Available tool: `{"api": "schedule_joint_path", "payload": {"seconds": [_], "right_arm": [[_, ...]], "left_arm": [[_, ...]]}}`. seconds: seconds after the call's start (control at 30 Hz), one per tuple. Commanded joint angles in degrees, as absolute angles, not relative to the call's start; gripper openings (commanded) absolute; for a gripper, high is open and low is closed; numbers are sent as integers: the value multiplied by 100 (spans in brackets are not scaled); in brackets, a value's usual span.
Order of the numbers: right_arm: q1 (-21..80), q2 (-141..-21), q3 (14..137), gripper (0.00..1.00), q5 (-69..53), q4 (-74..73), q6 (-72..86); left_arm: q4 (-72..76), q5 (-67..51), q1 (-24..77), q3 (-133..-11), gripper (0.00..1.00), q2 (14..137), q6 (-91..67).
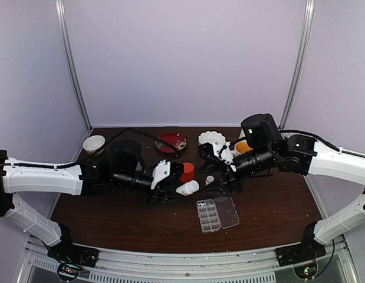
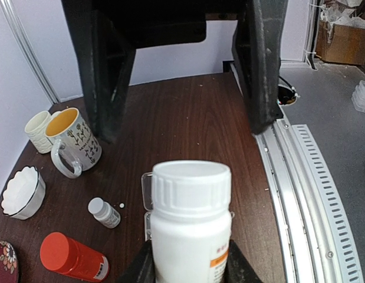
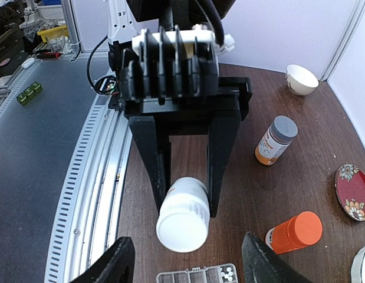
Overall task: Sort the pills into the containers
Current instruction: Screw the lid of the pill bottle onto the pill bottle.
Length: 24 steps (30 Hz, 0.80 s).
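My left gripper (image 2: 191, 259) is shut on an upright-capped white bottle (image 2: 191, 218), held level well above the table (image 1: 188, 187). My right gripper (image 3: 191, 265) faces the bottle's cap (image 3: 182, 227) with its fingers spread wide and nothing between them. The clear pill box (image 1: 209, 215) lies below the bottle, its lid (image 1: 227, 211) folded open to the right. A few white pills (image 3: 227, 273) sit in one end compartment. One loose pill (image 2: 121, 205) lies on the table beside a small grey-capped bottle (image 2: 104, 212).
An orange bottle (image 1: 187, 171) stands behind the left gripper, and a grey-capped orange-labelled bottle (image 3: 276, 138) lies farther left. A red plate (image 1: 171, 142), scalloped white dish (image 1: 213, 139), yellow-lined mug (image 2: 70, 138), ribbed cup (image 2: 38, 130) and white bowl (image 1: 94, 143) line the back.
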<state>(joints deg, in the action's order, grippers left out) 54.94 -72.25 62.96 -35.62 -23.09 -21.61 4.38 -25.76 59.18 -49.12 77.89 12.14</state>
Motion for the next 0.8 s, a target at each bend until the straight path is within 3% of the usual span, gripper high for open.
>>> {"api": "schedule_joint_path", "payload": {"seconds": [0.0, 0.43, 0.77], "right_arm": [[5605, -7418, 6646, 61, -3569, -2456, -2721], [5828, -7617, 6806, 48, -3254, -2544, -2995], [5978, -7825, 6950, 44, -3007, -2615, -3069]], "left_arm": [[501, -2782, 5893, -5096, 9, 7718, 1142], [454, -2780, 5894, -5115, 9, 7724, 1165], [441, -2774, 5895, -5093, 9, 7678, 1169]]}}
